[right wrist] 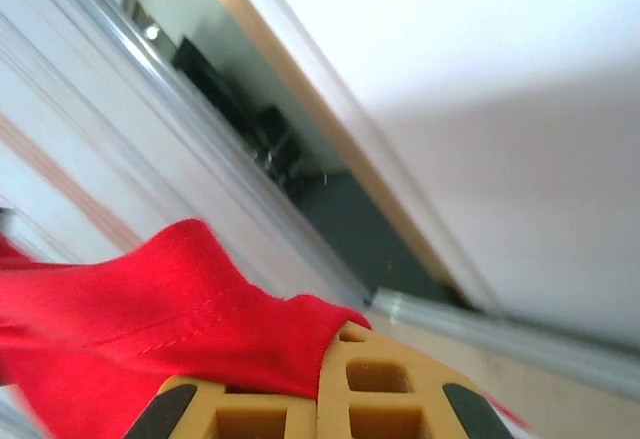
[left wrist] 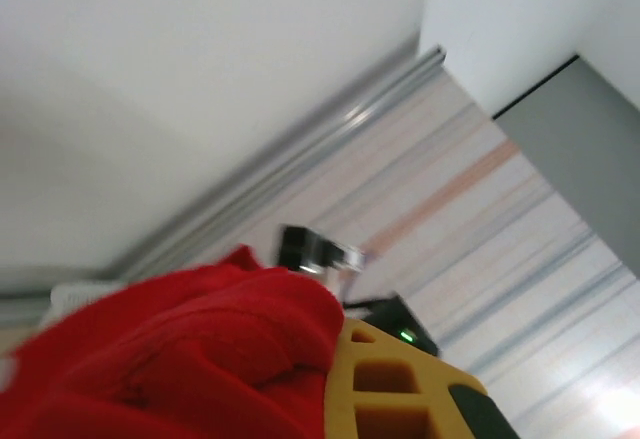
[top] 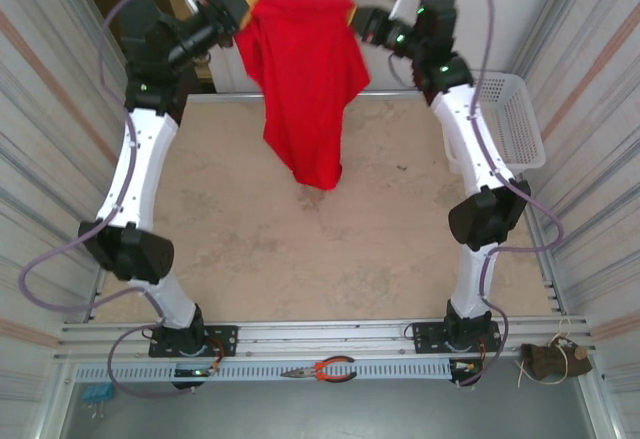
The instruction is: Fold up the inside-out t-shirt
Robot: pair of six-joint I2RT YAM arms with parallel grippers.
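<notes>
Above the tabletop [top: 250, 259], toward twelve o'clock, the t-shirt [top: 305, 79] hangs held high, probably so gravity straightens it. The left tool [top: 243, 9] at eleven and the right tool [top: 350, 14] at one each pinch its upper edge, spreading it.
</notes>
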